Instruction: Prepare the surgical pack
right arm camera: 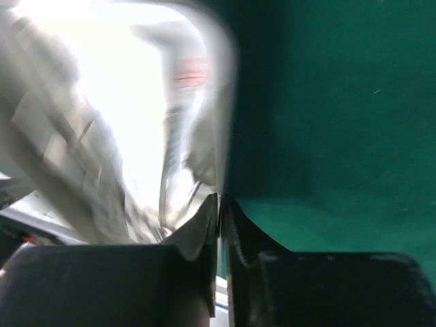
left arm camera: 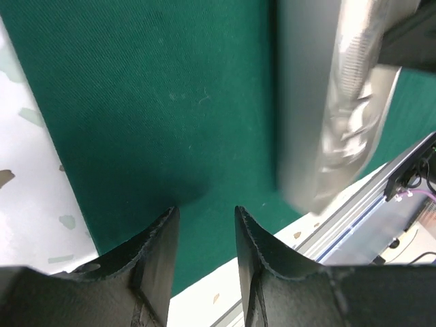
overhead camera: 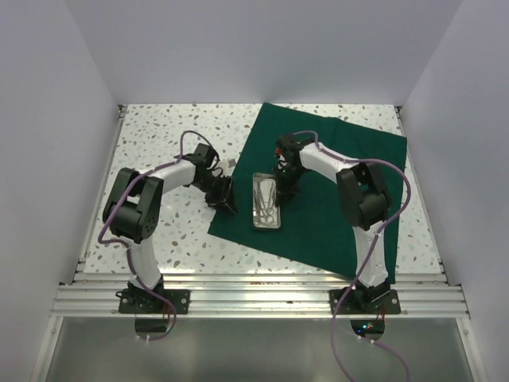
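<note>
Right pincer (right arm camera: 219, 202) tight on metal tray (left arm camera: 300, 102) rim atop surgical pack (overhead camera: 318, 223); left pincer (left arm camera: 204, 212) spread over its edge

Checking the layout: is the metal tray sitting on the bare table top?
No, the metal tray lies on the dark green drape, near its left edge.
</note>
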Robot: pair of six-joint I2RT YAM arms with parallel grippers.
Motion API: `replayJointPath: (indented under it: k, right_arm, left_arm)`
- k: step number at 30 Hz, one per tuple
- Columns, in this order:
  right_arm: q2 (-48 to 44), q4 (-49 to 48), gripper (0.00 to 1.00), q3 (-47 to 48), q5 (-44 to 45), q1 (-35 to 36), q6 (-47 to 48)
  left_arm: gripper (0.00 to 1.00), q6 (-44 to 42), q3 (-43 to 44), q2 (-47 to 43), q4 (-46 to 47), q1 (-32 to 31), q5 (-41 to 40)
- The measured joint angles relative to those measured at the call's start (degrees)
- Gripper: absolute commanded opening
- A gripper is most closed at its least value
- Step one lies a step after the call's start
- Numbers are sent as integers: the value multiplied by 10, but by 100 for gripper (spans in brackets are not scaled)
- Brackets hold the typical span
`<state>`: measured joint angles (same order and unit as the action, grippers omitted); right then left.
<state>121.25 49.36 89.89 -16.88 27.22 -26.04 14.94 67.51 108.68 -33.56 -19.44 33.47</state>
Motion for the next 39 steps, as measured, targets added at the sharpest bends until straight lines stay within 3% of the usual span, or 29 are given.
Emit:
replayJointPath:
  k: [2,9,21,26,28,29,32,39]
  right_arm:
    - [7,13,0,13,16,0,10]
    - [33,75,0,81,93,1,69]
    - [55,142,0,163,344,-2,203]
    - [72,144,1,165,400,-23,225]
    - [79,145,9,166,405,-32,226]
    - [82,146,25,166,408,-35,225]
    - [88,150,43,173,421,-39,219]
    - [87,182,48,237,445,-33,176]
  left_arm:
    - [41,-3,-6,0,2,1,3]
    - [39,-11,-14,3,8,6,14]
    - [38,-11,-23,3,18,10,31]
    - [40,-17,-24,3,18,10,33]
    - [41,-21,-24,3,18,10,34]
    - [42,-21,-24,3,18,10,35]
    - [42,-21,-24,0,19,10,35]
    - [43,-20,-30,-30,31,14,-15]
